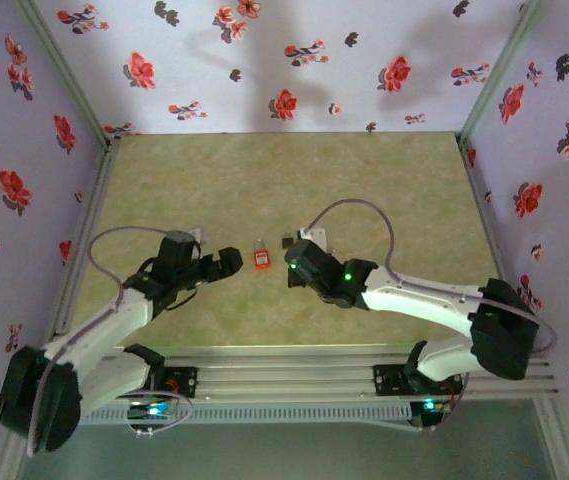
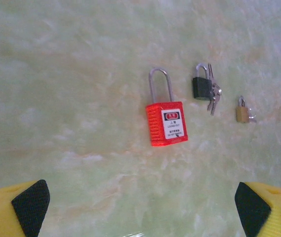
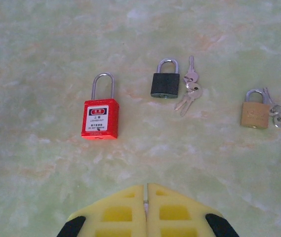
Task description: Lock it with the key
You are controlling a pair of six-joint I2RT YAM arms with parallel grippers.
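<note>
A white label (image 3: 97, 118) was stuck on the front of the red padlock (image 3: 111, 123). It had a red band across its top holding a few pale characters, with lines of small black print below. From where I stood none of it could be read, as the print was too small and blurred.
</note>
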